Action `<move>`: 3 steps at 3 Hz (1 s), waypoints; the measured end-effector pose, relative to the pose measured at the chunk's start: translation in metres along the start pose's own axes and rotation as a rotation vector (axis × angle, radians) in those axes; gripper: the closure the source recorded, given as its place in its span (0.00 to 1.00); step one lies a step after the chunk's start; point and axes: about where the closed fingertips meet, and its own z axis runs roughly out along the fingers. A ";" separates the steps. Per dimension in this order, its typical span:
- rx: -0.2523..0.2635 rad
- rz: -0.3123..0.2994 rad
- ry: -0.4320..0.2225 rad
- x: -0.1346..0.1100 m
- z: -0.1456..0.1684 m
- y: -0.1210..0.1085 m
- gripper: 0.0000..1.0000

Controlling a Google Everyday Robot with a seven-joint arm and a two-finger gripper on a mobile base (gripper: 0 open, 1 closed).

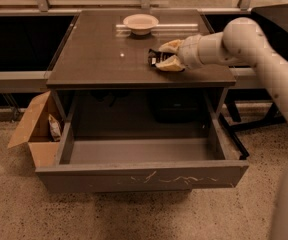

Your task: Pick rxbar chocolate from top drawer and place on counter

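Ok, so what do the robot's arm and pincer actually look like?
The arm is smooth, glossy off-white tubing in thick rounded segments, narrowing to a cylindrical white wrist. The pincer, over the right side of the dark brown glossy tabletop and shut on the small black snack-bar wrapper, has two stubby tan fingers. No cables or markings show.

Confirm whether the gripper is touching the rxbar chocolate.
Touching. The camera view shows the gripper, over the counter's right side, with both fingers closed on the rxbar chocolate's end.
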 end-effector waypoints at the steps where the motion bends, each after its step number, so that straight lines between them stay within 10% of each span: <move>1: 0.000 -0.021 0.040 0.022 0.027 -0.013 1.00; 3: 0.000 -0.021 0.040 0.019 0.027 -0.016 0.81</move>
